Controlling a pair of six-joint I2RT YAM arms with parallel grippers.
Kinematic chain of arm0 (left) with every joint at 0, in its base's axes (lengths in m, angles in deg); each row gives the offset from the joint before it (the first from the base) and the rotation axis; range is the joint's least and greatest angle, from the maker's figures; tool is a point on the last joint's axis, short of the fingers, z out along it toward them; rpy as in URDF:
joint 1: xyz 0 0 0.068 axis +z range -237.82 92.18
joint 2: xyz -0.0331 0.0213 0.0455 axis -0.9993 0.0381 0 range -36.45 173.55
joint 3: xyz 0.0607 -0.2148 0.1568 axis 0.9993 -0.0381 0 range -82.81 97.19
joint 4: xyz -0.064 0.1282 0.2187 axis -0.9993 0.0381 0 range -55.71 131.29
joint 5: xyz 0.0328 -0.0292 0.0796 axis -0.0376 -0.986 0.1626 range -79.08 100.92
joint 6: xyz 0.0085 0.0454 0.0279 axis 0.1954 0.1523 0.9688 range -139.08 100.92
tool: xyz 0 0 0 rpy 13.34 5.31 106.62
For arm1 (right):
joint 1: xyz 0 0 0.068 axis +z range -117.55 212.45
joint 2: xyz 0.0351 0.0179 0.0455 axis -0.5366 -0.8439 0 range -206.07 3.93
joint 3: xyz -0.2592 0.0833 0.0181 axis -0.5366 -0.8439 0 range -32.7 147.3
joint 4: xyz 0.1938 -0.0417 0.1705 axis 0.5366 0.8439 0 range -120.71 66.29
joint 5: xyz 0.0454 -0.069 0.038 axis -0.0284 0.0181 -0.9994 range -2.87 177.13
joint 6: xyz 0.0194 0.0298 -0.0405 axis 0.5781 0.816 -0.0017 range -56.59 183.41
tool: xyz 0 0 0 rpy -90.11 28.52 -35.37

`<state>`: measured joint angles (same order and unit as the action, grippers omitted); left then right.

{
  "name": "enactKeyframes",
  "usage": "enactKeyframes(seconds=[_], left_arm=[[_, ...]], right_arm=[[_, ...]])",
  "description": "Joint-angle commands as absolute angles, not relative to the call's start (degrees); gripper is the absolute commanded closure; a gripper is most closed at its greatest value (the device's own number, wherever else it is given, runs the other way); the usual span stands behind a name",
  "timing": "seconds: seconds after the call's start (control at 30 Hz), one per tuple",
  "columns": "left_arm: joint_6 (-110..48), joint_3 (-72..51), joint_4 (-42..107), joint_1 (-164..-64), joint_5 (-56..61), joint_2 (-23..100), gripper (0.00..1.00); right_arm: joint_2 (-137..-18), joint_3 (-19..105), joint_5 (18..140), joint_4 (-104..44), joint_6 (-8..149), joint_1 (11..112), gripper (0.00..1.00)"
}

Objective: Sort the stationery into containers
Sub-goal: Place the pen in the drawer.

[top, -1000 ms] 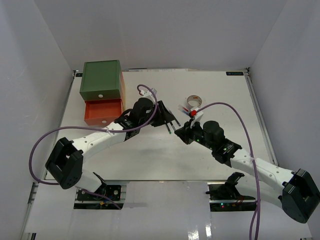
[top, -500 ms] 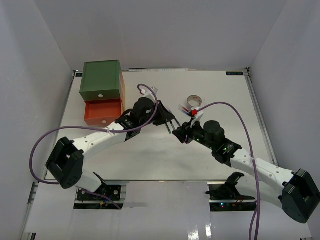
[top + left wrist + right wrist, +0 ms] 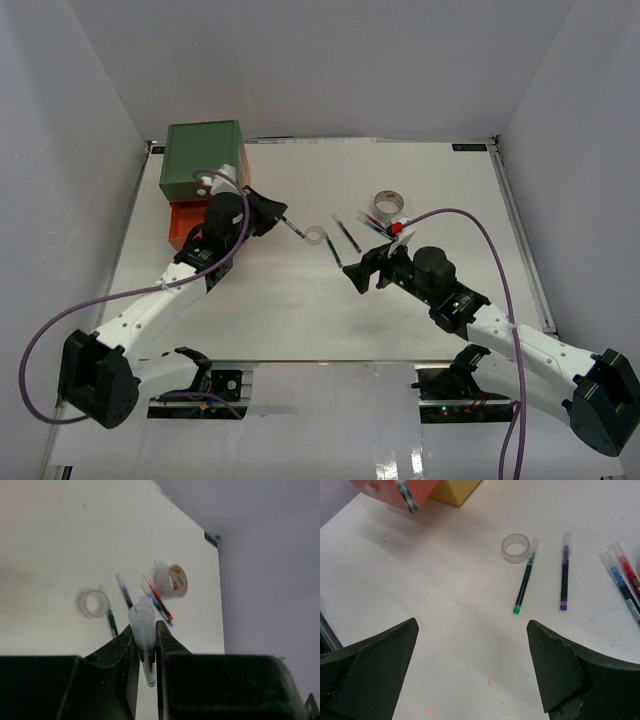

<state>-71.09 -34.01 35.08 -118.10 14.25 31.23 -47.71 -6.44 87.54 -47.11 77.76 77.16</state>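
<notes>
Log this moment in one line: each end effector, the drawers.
left end effector: shut on pen | right end effector: open, empty | orange drawer: open | tape ring: on table

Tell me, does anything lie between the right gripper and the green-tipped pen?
Nothing visible does. Bare table lies between the open right gripper and the green-tipped pen. The clear tape ring sits only at the pen's far end, beside its cap.
</notes>
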Motion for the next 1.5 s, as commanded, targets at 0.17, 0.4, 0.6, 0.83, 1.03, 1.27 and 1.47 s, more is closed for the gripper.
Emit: enactKeyframes(seconds=[0.17, 0.4, 0.6, 0.83, 1.03, 1.27, 1.47], left_arm=[[-72.7, -38.5, 40.8, -102.5, 24.3, 16.9, 0.86], [-74.1, -41.6, 39.0, -94.3, 24.9, 15.8, 0.83], [-76.3, -41.6, 36.4, -90.3, 22.7, 21.0, 0.80], [-78.1, -39.0, 36.1, -88.1, 20.1, 27.4, 0.70], [-78.2, -37.6, 37.7, -87.9, 18.5, 31.0, 0.51], [-74.8, -34.2, 42.8, -85.8, 18.7, 32.5, 0.20], [-71.6, -32.8, 44.4, -84.5, 19.4, 32.4, 0.09]], right_arm=[[-47.1, -7.8, 89.9, -47.8, 77.2, 77.4, 0.07], [-46.7, -8.4, 90.2, -47.7, 76.5, 77.4, 0.07], [-46.4, -8.6, 90.8, -47.1, 75.8, 77.4, 0.07], [-46.3, -9.0, 91.1, -46.9, 75.1, 77.4, 0.07], [-46.7, -8.5, 92.1, -46.0, 74.3, 77.4, 0.08], [-50.2, -5.6, 93.2, -43.6, 73.4, 77.4, 0.08], [-54.2, -3.0, 93.5, -42.5, 72.3, 77.4, 0.08]])
